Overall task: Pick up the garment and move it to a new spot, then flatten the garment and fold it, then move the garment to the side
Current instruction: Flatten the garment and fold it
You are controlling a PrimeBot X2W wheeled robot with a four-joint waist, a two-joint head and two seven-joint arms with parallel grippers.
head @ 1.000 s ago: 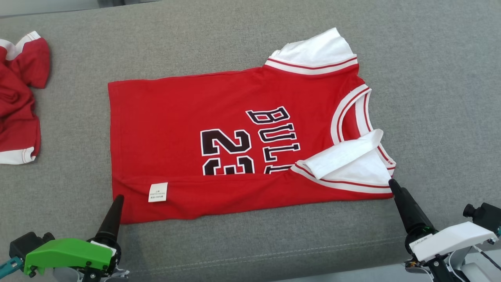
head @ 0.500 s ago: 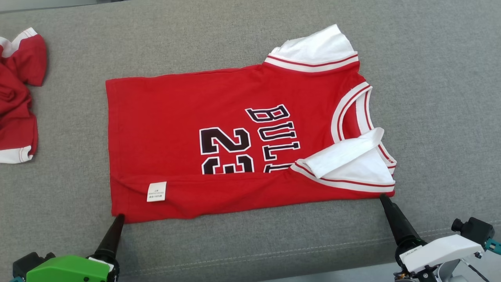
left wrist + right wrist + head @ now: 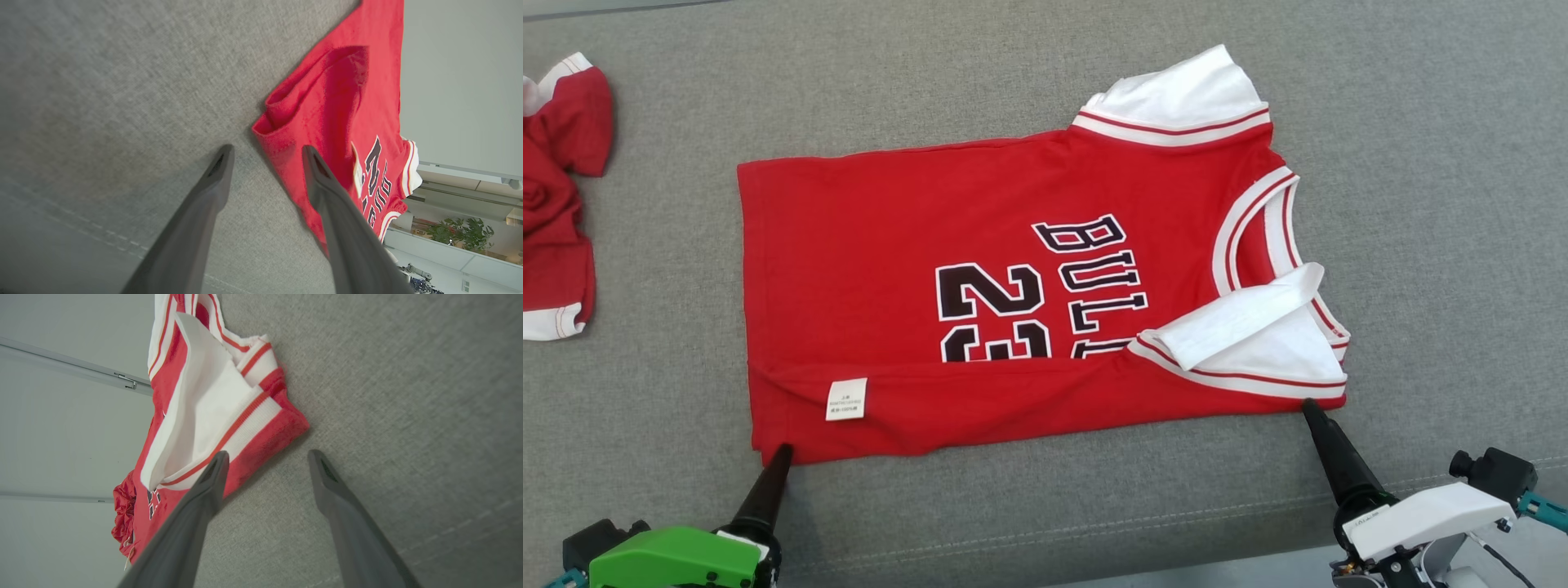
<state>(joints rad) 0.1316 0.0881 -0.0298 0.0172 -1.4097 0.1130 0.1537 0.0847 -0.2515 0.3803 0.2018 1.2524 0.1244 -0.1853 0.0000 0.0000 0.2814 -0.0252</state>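
Left gripper (image 3: 267, 150) stands wide at the hem corner of the red 23 jersey (image 3: 866, 245), and I note the right gripper (image 3: 267, 454) even wider at its sleeve corner.

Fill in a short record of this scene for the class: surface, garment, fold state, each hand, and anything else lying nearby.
Surface: grey fabric surface
Garment: red jersey, lying flat, printed side up
Fold state: near long edge turned over, care label showing; near white sleeve folded onto the front
Left hand: open, tips at the jersey's near hem corner
Right hand: open, tips at the near shoulder corner
Nearby: crumpled red garment on the robot's left, apart from the jersey
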